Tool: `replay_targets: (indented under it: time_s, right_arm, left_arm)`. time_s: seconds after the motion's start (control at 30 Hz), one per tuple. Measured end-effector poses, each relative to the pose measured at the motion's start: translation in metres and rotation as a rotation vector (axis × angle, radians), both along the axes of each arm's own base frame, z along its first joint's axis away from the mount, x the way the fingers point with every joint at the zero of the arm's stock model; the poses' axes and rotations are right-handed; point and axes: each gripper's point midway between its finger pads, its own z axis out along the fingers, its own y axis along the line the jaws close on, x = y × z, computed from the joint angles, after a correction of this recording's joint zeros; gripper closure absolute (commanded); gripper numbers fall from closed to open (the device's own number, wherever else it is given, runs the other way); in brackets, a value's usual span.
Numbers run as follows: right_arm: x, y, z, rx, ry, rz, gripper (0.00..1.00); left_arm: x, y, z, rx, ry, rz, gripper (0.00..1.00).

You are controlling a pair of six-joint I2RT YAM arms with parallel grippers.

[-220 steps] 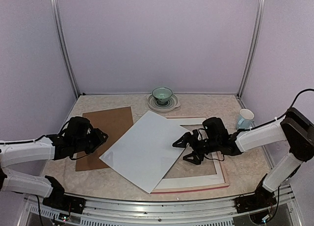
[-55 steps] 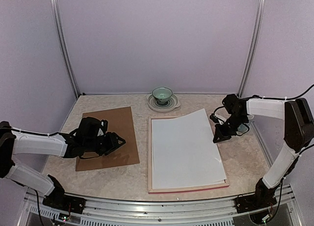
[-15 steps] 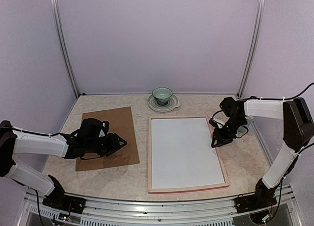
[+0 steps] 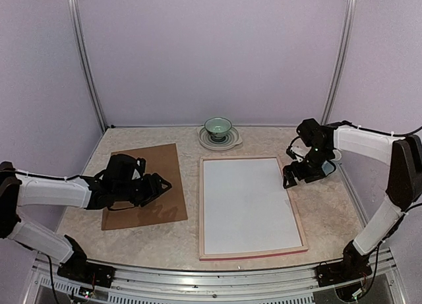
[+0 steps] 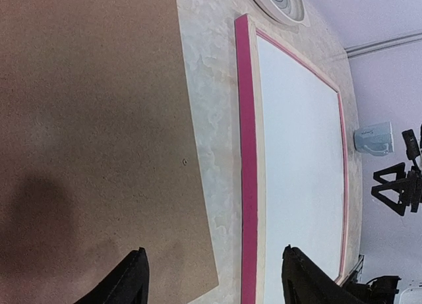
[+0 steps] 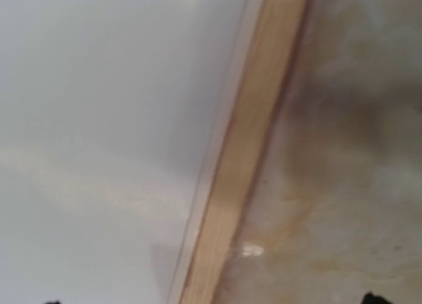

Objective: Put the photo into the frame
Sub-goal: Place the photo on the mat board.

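Observation:
The photo [image 4: 247,202] lies flat inside the frame [image 4: 201,205], white back up, filling it from rim to rim. My right gripper [image 4: 290,179] hovers open just above the frame's right rim near its far end, holding nothing. In the right wrist view the pale wood rim of the frame [image 6: 244,172] runs diagonally between the photo [image 6: 99,119] and the table, straddled by my right gripper [image 6: 211,301]. My left gripper [image 4: 161,185] is open and empty over the brown board's right edge. The left wrist view shows my left gripper [image 5: 214,251], the frame's pink side [image 5: 248,185] and the photo [image 5: 300,152].
A brown backing board [image 4: 148,182] lies left of the frame, under my left arm. A green bowl on a saucer [image 4: 218,128] stands at the back centre. A pale cup [image 5: 373,138] stands behind my right arm. Booth walls close the table on three sides.
My right gripper has opened slightly wider and moved right and farther back, and the photo has settled flat into the frame. My left gripper has opened a little wider.

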Motion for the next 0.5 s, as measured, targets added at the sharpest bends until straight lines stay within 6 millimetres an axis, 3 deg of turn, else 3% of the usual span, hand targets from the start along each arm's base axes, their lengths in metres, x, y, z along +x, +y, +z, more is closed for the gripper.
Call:
replay_targets:
  time_s: [0.17,0.27,0.5]
  right_arm:
    - [0.008,0.001,0.014,0.015,-0.061,-0.021,0.01]
    - [0.01,0.003,0.013,0.033,-0.077,-0.034,0.01]
    - [-0.003,0.002,-0.013,0.049,-0.033,-0.063,0.01]
  left_arm:
    - [0.015,0.016,0.008,0.011,-0.023,0.048,0.03]
    - [0.021,0.028,0.012,0.027,-0.032,0.077,0.01]
    - [0.028,0.036,0.024,0.038,-0.064,0.092,0.01]
